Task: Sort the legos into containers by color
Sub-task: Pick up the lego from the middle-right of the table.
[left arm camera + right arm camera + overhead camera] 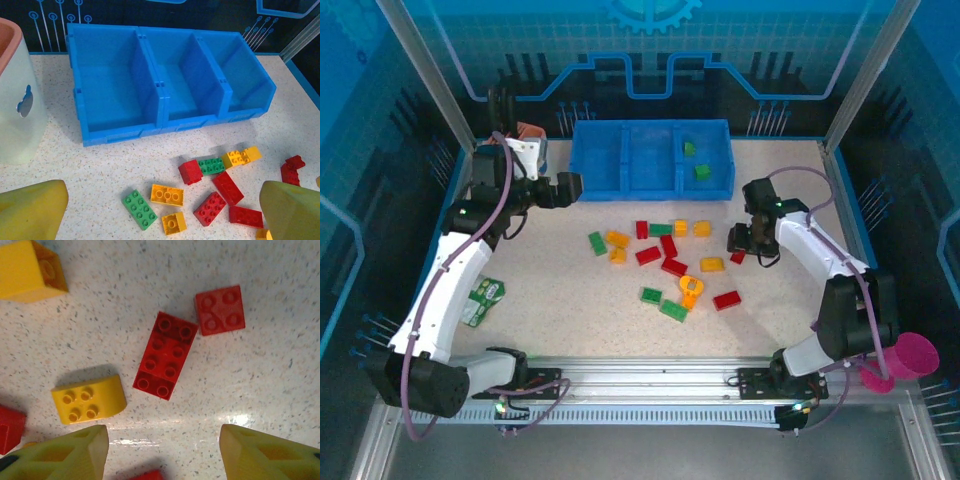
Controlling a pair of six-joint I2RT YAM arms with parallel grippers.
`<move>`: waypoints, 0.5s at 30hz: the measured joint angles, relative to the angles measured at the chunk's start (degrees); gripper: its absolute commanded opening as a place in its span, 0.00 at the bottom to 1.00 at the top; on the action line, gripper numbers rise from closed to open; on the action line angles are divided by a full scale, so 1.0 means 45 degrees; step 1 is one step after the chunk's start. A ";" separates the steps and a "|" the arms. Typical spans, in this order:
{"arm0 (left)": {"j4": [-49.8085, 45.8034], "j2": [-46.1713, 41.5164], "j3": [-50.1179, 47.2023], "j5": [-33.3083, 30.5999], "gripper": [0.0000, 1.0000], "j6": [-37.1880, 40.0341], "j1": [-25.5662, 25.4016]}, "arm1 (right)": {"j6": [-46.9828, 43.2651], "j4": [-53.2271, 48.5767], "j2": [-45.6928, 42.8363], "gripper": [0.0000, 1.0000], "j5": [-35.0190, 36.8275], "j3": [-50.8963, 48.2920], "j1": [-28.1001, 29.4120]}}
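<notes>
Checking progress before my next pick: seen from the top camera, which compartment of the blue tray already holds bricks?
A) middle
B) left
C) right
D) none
C: two green bricks lie in the right compartment of the blue tray, while the left and middle compartments look bare.

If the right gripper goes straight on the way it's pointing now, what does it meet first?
Probably bare table between the right gripper's fingers, just short of the long red brick; depth is uncertain.

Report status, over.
Left gripper open near tray. Right gripper open over red legos. Two green legos binned, rest loose on table. No obstruction seen.
</notes>
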 measured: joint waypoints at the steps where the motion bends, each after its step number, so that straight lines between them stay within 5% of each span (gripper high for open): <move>1: 0.0000 0.0000 0.0000 0.0015 0.99 0.0000 0.0000 | 0.0083 0.0034 0.0000 0.60 -0.0024 -0.0083 0.0000; 15: -0.0005 -0.0005 -0.0141 0.0010 0.99 0.0005 0.0000 | 0.1297 0.1447 0.2244 0.61 -0.0219 -0.0151 0.0000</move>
